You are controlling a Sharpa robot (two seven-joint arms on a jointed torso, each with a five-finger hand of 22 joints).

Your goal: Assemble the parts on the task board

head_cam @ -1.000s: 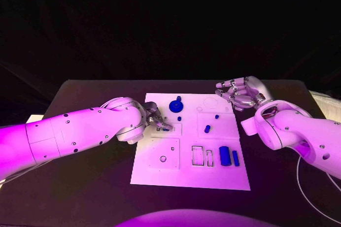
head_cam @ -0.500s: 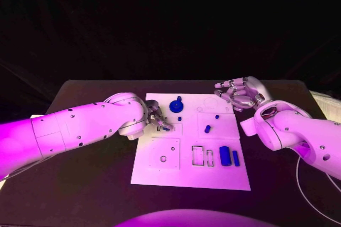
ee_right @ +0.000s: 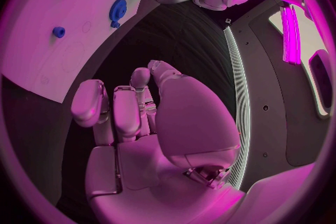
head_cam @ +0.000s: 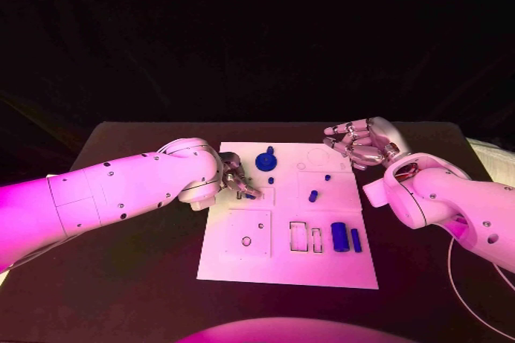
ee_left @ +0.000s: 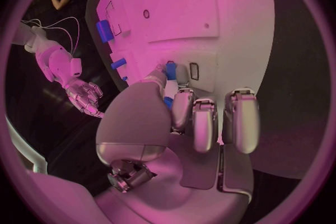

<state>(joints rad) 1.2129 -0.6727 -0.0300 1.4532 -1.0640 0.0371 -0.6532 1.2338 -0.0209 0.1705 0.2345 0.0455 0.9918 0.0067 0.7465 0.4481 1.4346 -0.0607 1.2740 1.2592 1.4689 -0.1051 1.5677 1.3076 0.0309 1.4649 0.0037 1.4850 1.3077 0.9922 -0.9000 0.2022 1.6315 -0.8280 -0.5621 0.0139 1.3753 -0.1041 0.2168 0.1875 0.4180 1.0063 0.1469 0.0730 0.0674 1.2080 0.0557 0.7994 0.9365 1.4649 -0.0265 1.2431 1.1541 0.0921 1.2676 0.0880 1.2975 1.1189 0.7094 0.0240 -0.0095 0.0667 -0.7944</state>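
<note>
The white task board (head_cam: 322,268) lies in the middle of the table. My left hand (head_cam: 233,182) rests over the board's left side and pinches a small blue part (ee_left: 170,71) between thumb and finger, low against the board. A blue gear (head_cam: 266,161) and a small peg (head_cam: 271,179) lie just beyond that hand. Toward the right are a short blue piece (head_cam: 313,195), a blue cylinder (head_cam: 339,236) and a thin blue bar (head_cam: 355,239). My right hand (head_cam: 359,142) hovers off the board's far right corner, fingers loosely bent, holding nothing.
Rectangular slots (head_cam: 306,236) and round holes (head_cam: 245,240) mark the board's near half. Black table (head_cam: 129,283) surrounds the board on all sides. A white cable (head_cam: 456,283) runs along the right side.
My left forearm has swung a little farther from me while its hand stays at the same spot on the board. The right hand has barely moved.
</note>
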